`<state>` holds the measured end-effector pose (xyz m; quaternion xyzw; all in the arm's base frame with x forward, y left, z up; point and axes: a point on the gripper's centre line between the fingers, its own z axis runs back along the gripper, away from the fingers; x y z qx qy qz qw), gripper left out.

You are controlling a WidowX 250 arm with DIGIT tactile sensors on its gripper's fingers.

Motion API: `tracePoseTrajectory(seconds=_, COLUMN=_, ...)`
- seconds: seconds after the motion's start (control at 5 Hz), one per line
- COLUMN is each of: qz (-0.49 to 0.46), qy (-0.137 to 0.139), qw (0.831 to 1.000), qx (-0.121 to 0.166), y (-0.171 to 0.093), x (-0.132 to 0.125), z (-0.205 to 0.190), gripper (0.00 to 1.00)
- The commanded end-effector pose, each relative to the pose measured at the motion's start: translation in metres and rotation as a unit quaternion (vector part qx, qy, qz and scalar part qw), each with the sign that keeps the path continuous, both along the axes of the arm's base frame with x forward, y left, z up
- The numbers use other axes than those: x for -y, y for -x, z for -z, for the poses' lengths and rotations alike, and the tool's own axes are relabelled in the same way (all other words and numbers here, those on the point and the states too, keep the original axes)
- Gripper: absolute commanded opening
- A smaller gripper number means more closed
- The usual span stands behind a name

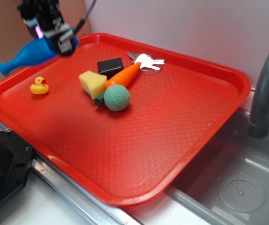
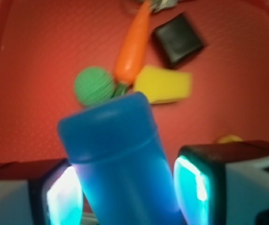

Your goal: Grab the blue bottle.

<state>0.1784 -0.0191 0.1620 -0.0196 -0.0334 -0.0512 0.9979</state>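
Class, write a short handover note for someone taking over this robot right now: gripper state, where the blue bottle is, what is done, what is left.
Gripper: shut on the blue bottle, a finger pad on each side of its body.
Bottle: lifted clear of the red tray, lying roughly sideways in the grip, neck pointing out past the tray's far left edge.
Done: the grab.
Left: just keep hold of it. The carrot, green ball, sponge and duck sit on the tray untouched.

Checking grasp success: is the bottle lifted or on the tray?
Lifted. The bottle hangs tilted in the end effector, above the tray.
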Motion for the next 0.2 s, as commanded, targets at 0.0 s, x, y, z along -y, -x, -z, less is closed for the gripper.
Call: tracePoseTrajectory(seconds=0.0, qz=-0.166, qy=-0.011, qw=0.986, qx=0.034, y=-0.0023, x=-0.0404, z=-0.083, gripper=0.0)
